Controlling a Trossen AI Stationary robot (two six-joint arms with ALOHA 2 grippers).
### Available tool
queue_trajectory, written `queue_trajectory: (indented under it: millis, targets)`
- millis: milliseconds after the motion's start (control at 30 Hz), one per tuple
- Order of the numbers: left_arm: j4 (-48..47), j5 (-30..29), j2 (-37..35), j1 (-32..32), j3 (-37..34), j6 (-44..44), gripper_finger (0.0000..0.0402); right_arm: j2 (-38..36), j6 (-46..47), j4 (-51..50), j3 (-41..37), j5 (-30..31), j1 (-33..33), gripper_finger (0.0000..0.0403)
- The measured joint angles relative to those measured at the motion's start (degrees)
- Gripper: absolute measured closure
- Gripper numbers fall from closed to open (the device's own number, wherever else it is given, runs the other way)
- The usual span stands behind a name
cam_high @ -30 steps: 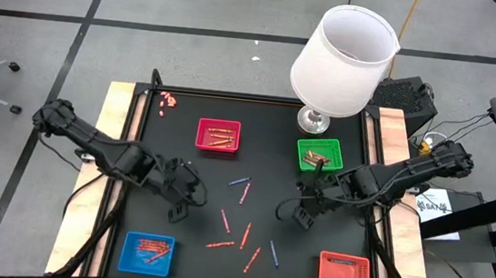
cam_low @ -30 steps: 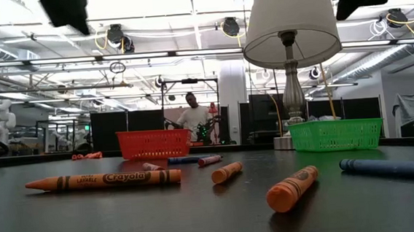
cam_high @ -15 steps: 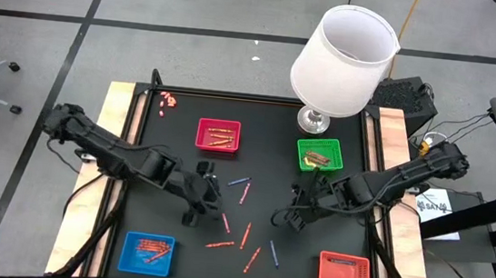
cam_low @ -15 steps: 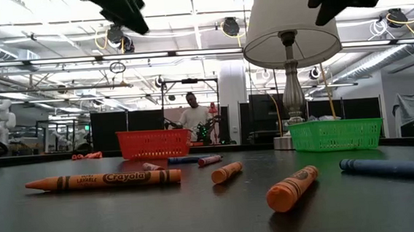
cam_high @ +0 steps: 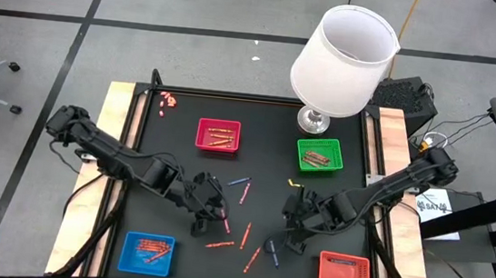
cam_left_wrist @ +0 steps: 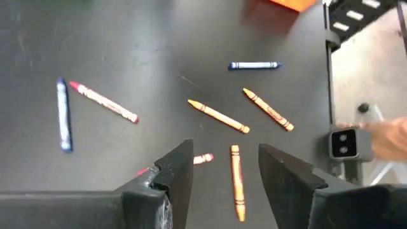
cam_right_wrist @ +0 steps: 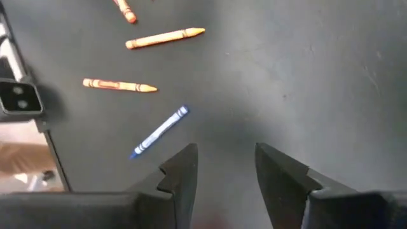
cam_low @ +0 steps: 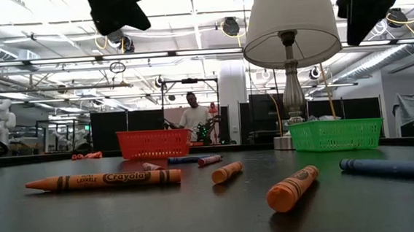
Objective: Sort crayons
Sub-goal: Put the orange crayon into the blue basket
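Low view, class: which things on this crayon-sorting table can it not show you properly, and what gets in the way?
- Blue tray and orange-red tray: absent from the low view, apparently behind the camera.
- Red tray's and green tray's contents: hidden by their walls.
- Left gripper and right gripper: cropped by the top edge, jaws unseen there.

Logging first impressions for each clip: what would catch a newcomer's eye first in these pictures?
Probably the big white lamp at the table's far edge, towering beside the green tray. Next, the loose crayons scattered mid-table, with the left gripper and right gripper both open above them, each holding nothing. Coloured trays mark the layout: pink tray at the back, blue tray and orange-red tray at the near corners.
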Motion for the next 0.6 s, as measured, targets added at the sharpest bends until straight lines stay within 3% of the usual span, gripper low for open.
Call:
queue_trajectory:
  millis: [200,367,600]
  targets:
    - [-0.1,-3.4,0.0,-2.9,0.0,-8.9,0.0226,1.8,-8.1,5.2,0.0,0.1,-0.4,0.0259]
    - [-1.6,-4.7,0.0,-5.9,0.0,-10.1,0.0226,4.4,-10.3,11.0,0.0,-0.2,-0.5,0.0259]
    - [-3.4,-5.8,0.0,-8.4,0.0,-10.2,0.0227,9.5,-18.8,24.6,0.0,-8.8,-0.9,0.0259]
